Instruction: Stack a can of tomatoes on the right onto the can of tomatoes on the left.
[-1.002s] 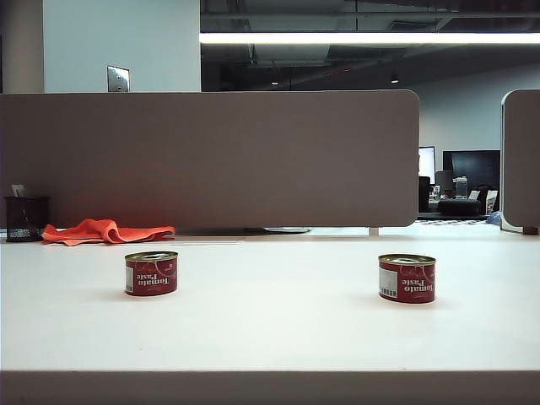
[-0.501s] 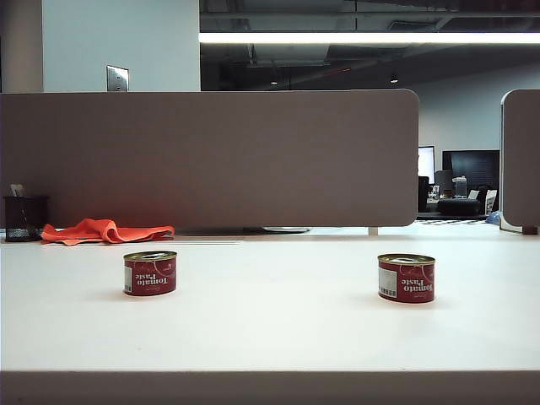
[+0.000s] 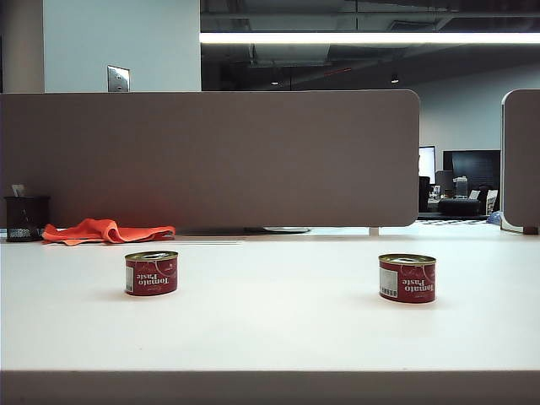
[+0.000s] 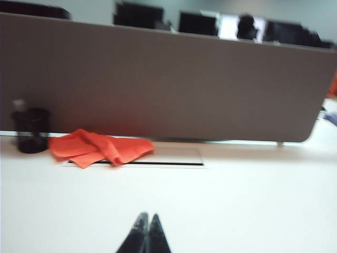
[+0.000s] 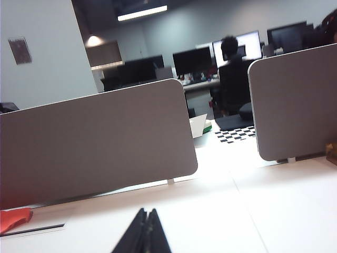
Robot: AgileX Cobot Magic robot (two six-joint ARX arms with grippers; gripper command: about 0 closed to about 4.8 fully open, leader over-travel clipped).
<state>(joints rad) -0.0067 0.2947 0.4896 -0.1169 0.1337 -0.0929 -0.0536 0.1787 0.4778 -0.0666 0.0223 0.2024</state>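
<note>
Two short red cans of tomatoes with gold rims stand upright on the white table in the exterior view, one on the left [image 3: 151,272] and one on the right [image 3: 407,278], far apart. Neither arm shows in that view. My left gripper [image 4: 148,217] is shut with nothing in it, its dark tips pressed together over bare table. Shut and empty too, my right gripper [image 5: 147,212] points toward the grey partitions. Neither wrist view shows a can.
An orange cloth [image 3: 105,230] [image 4: 100,147] lies at the back left beside a black mesh pen cup [image 3: 25,218] [image 4: 30,130]. A long grey partition [image 3: 211,156] closes the table's far edge, with a second panel [image 3: 521,160] at the right.
In the exterior view the cans and the cloth stay where they were. No arm has come into that view.
</note>
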